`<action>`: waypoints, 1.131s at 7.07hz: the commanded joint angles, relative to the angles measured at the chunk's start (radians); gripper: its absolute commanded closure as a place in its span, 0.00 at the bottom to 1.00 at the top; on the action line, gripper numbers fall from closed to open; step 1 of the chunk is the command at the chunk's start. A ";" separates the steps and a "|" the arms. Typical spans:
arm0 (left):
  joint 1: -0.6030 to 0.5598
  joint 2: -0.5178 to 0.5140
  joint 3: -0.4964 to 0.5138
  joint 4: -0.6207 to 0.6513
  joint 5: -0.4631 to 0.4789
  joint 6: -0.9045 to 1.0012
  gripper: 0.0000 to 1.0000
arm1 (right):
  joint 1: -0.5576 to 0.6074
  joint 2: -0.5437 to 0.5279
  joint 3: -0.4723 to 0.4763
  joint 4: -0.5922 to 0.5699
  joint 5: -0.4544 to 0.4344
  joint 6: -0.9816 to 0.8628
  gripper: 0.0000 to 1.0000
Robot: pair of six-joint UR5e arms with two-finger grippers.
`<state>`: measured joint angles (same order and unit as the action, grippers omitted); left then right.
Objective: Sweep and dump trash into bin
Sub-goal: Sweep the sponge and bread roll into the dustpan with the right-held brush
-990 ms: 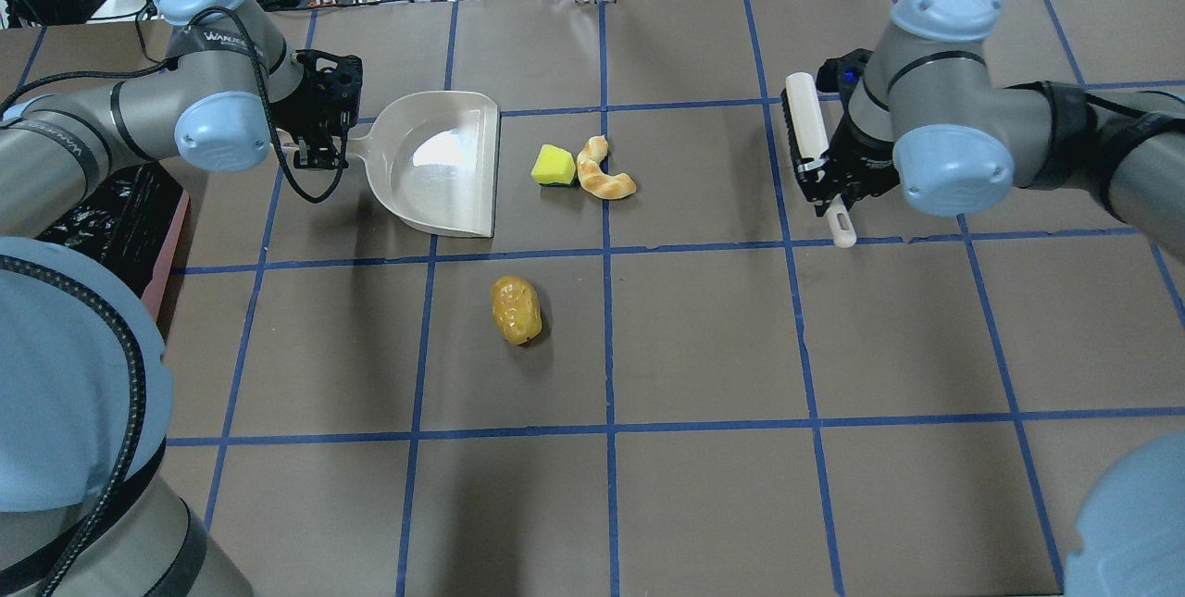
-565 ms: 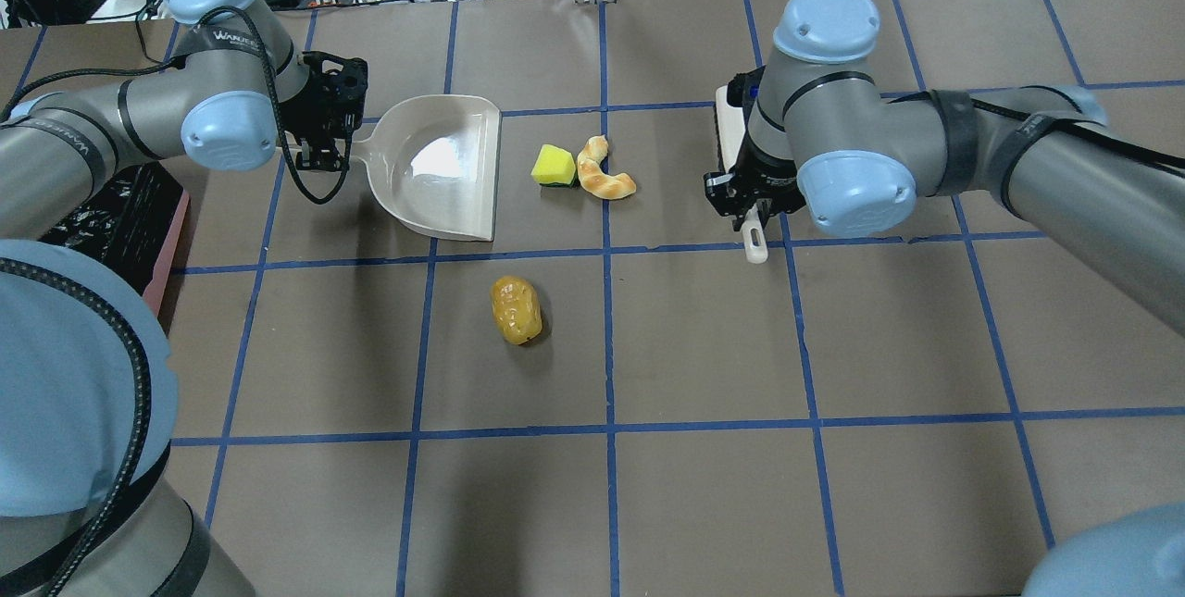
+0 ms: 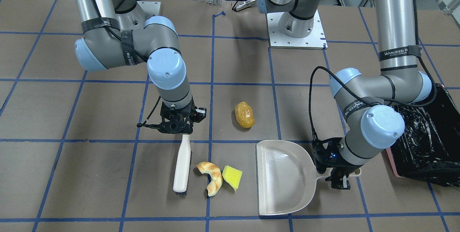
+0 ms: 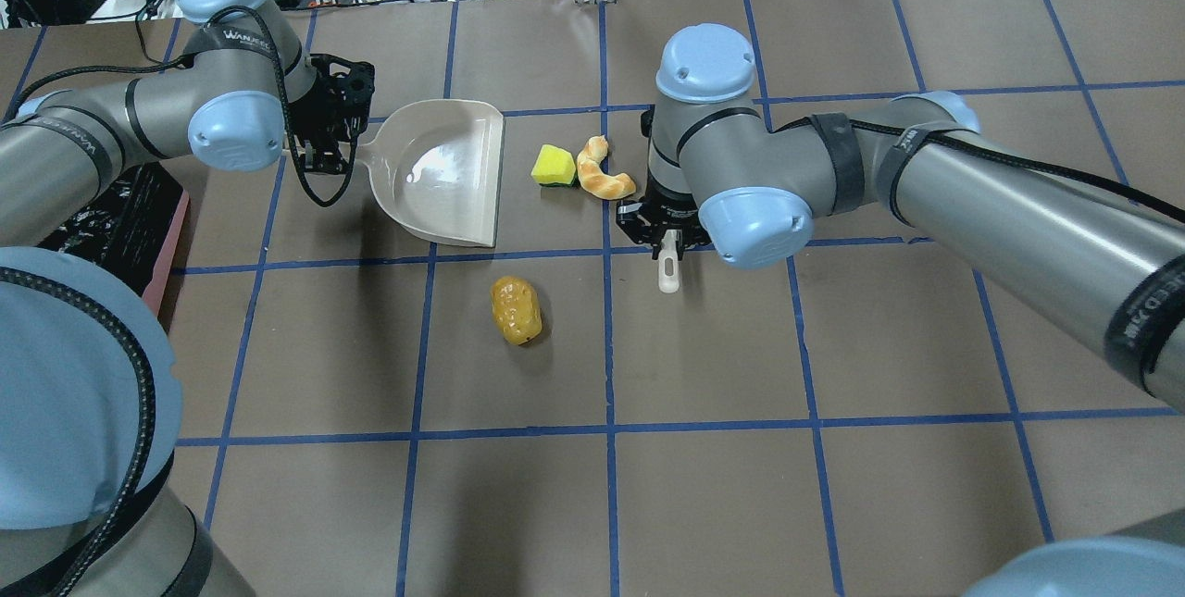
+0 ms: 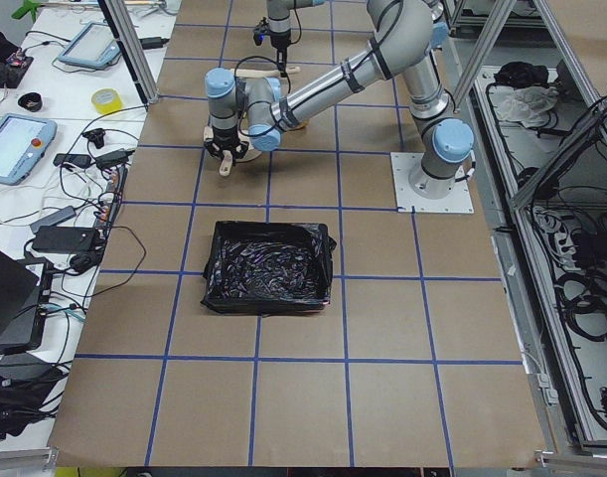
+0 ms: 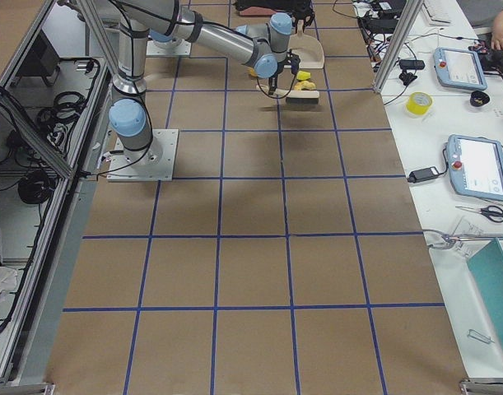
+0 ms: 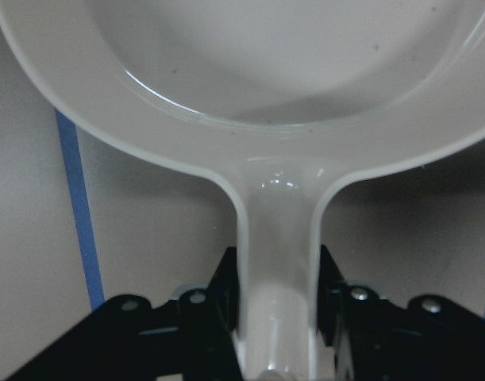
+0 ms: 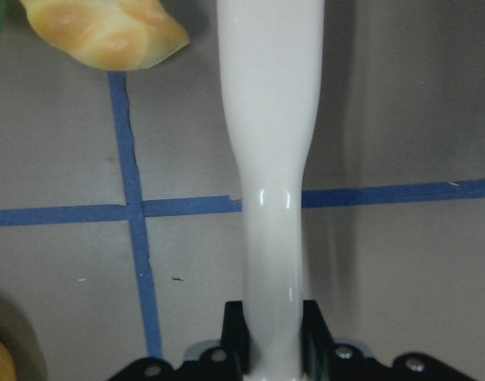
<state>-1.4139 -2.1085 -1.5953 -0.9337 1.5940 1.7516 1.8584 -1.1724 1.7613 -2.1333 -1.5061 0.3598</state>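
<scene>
The bin (image 5: 268, 266) sits on the table at the robot's far left, beside the left arm's elbow and well apart from the trash. Its black liner looks empty, so it seems to be parked as the final drop point the loaded pan can swing to.

The dustpan (image 3: 285, 178) lies low on the table with its open straight edge turned toward the trash. The left gripper (image 3: 339, 174) is clamped on the pan's handle, probably to brace it as a backstop against the push.

The brush (image 3: 182, 163) is held by its white handle in the closed right gripper (image 3: 178, 126). It lies lengthwise, parallel to the pan's mouth, so a broad side faces the trash. Its bristles appear to be down at the surface, though contact is hard to confirm.

The croissant-like piece (image 3: 212, 178) and the yellow-green wedge (image 3: 232, 177) touch each other. They lie between brush and pan, the croissant just beside the brush, lined up for one sideways sweep. The golden-brown lump (image 3: 244, 114) lies apart, nearer the robot and outside that lane, so it likely needs a separate pass.
</scene>
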 commanded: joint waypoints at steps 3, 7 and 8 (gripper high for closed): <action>0.000 -0.004 0.000 0.001 0.001 0.000 1.00 | 0.151 0.160 -0.214 -0.013 0.055 0.236 1.00; 0.000 -0.005 0.000 0.001 0.001 -0.001 1.00 | 0.300 0.354 -0.494 -0.014 0.096 0.428 1.00; 0.000 -0.004 0.000 0.001 0.001 0.000 1.00 | 0.333 0.375 -0.547 -0.014 0.105 0.482 1.00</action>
<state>-1.4143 -2.1135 -1.5953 -0.9327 1.5953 1.7512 2.1490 -0.8353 1.2869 -2.1473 -1.4122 0.7775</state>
